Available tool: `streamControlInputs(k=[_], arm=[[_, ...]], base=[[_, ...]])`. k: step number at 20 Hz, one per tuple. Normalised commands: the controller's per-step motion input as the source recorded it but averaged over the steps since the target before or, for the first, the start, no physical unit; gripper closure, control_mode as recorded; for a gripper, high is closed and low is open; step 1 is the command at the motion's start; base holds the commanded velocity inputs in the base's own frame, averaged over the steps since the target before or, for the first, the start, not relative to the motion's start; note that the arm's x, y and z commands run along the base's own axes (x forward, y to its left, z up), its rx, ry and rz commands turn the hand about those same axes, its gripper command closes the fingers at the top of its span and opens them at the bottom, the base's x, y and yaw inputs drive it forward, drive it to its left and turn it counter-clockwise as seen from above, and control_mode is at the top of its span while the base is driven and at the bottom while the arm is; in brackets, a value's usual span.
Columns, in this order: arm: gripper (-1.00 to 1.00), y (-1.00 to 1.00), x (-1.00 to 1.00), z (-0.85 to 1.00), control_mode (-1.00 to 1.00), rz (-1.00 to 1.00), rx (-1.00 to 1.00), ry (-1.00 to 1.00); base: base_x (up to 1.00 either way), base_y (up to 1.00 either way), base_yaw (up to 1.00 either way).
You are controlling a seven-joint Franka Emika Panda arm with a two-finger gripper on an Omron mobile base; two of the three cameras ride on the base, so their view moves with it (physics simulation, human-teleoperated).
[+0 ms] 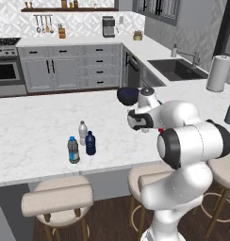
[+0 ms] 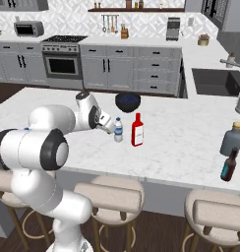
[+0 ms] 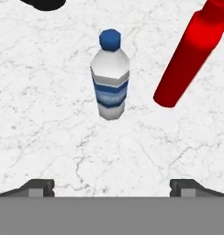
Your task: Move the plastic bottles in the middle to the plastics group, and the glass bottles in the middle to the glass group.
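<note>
A small clear plastic water bottle [image 3: 110, 75] with a blue label band stands upright on the white marble island; its cap looks blue in the hand view. Just right of it stands a red glass bottle [image 3: 189, 55]. In the right base view the water bottle [image 2: 118, 130] and the red bottle [image 2: 137, 130] stand side by side at the island's middle. My gripper [image 3: 114, 188] is open, level with the water bottle [image 2: 118, 130] and a short way before it, touching nothing. The gripper [image 2: 111, 127] sits just left of the bottle. The plastics group [image 1: 82, 141] stands at the island's left. The glass group [image 2: 231, 150] stands at the right.
A dark bowl [image 2: 128, 102] sits on the island behind the two middle bottles. A paper towel roll [image 1: 218, 73] stands near the sink [image 1: 177, 68]. Stools [image 2: 109, 197] line the island's near edge. Open marble lies between the middle bottles and each group.
</note>
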Motion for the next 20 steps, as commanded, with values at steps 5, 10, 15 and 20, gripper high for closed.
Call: streamControlInputs(k=[5, 10, 15, 20], arm=[[-1.0, -0.33, 0.21, 0.15, -1.0, -0.02, 0.0, 0.0], [-1.0, -0.18, 0.24, 0.0, -1.0, 0.0, 0.0, 0.0], [-1.0, -0.06, 0.15, 0.0, -1.0, 0.0, 0.0, -0.04], [-1.0, -0.02, 0.23, -0.06, -1.0, 0.0, 0.0, -0.02]], base=[[0.0, 0.0, 0.0], [0.0, 0.0, 0.0], [0.0, 0.0, 0.0], [0.0, 0.0, 0.0]])
